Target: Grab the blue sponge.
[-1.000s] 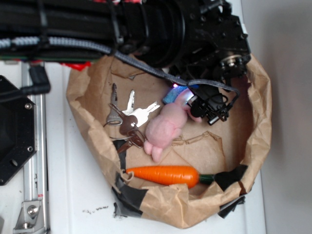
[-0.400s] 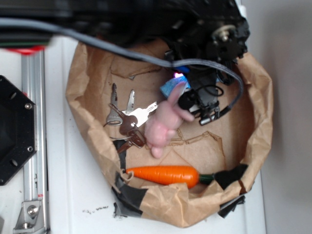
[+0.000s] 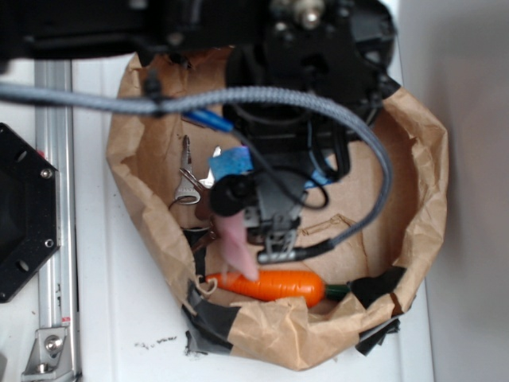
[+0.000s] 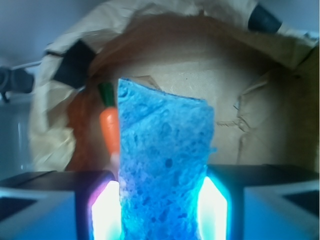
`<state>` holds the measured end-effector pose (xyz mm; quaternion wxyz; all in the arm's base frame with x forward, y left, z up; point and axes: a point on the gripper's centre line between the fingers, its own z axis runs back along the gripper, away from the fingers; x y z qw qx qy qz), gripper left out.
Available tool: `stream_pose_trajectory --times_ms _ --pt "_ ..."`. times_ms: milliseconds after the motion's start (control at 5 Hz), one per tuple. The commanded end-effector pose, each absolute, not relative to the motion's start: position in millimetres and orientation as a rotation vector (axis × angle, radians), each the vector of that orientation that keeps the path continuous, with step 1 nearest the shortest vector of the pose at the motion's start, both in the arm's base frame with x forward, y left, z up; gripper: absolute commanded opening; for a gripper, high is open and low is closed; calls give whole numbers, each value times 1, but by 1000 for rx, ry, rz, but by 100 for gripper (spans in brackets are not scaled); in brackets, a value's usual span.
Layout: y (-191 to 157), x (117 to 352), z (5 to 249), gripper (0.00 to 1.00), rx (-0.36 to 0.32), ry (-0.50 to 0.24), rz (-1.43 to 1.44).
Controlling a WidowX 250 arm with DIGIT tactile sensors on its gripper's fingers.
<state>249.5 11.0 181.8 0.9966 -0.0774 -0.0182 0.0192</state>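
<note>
Blue sponge (image 4: 165,170): porous, speckled, upright slab filling wrist-view centre, pinched between gripper (image 4: 162,212) fingers (image 4: 105,210). No legible writing.

The blue sponge (image 4: 162,170) was bright blue with a pitted, porous surface; the carrot (image 3: 274,285) at 6 o'clock was orange with a dark green top; the plush bunny (image 3: 236,243) was pale pink; the paper bag (image 3: 425,191) was brown, patched with black tape (image 3: 208,318); the keys (image 3: 187,187) were silver.
</note>
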Motion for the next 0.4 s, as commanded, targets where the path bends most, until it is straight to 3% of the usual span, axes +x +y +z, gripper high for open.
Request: stream_pose_trajectory --times_ms 0,200 --pt "23 253 205 0 -146 -114 6" --pt "30 256 201 0 -75 -95 47"
